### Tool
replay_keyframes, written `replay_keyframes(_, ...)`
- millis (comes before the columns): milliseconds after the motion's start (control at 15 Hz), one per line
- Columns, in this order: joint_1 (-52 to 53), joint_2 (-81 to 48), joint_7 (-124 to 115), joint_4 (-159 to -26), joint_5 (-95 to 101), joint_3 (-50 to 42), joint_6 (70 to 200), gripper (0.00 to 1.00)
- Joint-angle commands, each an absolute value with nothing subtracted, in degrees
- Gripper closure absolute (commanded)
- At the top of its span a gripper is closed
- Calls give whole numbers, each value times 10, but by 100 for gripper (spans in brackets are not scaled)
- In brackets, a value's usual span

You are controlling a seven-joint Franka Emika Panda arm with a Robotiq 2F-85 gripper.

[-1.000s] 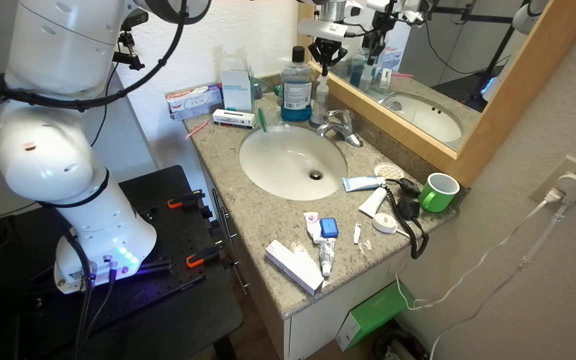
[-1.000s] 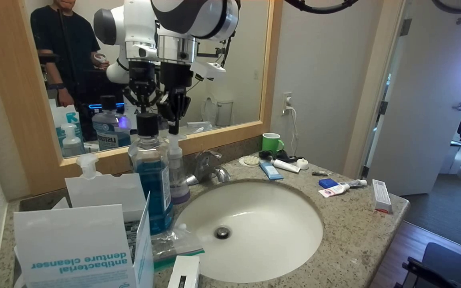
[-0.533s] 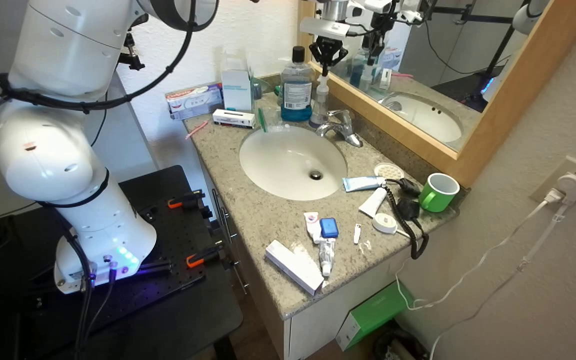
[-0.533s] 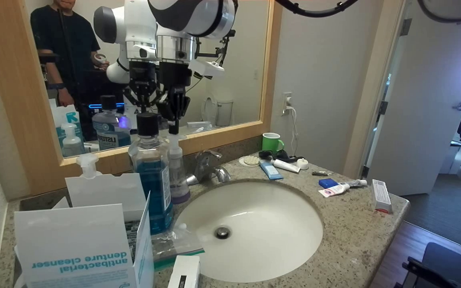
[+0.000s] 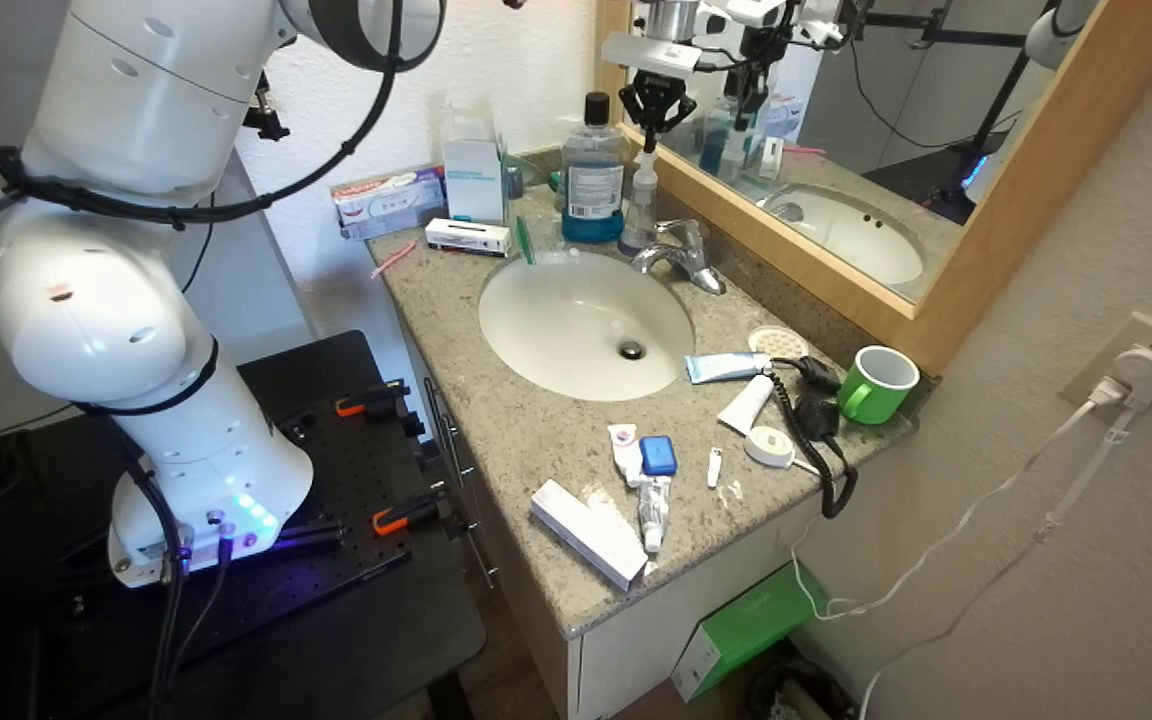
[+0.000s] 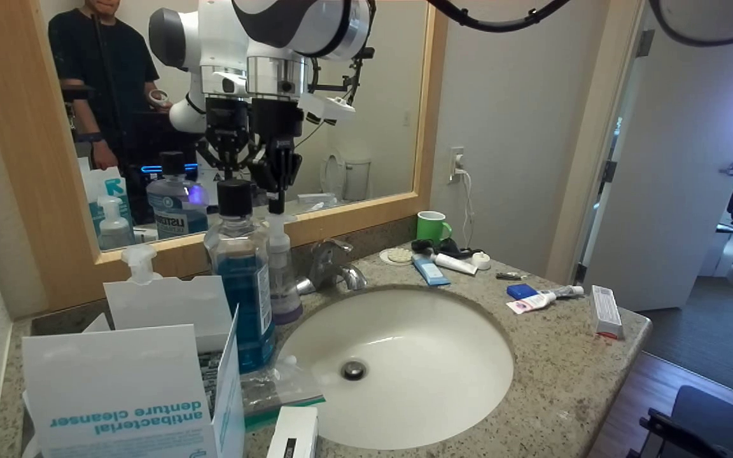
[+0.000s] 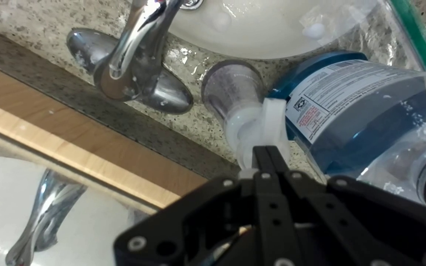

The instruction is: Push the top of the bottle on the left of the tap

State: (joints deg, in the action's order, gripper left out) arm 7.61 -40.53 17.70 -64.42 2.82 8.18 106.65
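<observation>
"antibacterial denture cleanser" on box [image 6: 118,375]

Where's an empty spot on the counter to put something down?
The roomiest bare counter seems to be between the sink and the white box near the corner. A smaller patch lies between the tap and the pale blue tube. It's crowded by the green mug and black cord, and where the gripper is over the pump bottle beside the mouthwash.

Daylight glare beside door [image 6: 665,165], bright glints on tap [image 7: 133,70]
</observation>
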Motion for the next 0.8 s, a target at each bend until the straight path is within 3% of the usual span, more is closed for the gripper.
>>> replay_keyframes(0, 81, -448, 179, -620, 25, 80, 1038, 98)
replay_keyframes(733, 81, -482, 181, -578, 26, 83, 1010, 98)
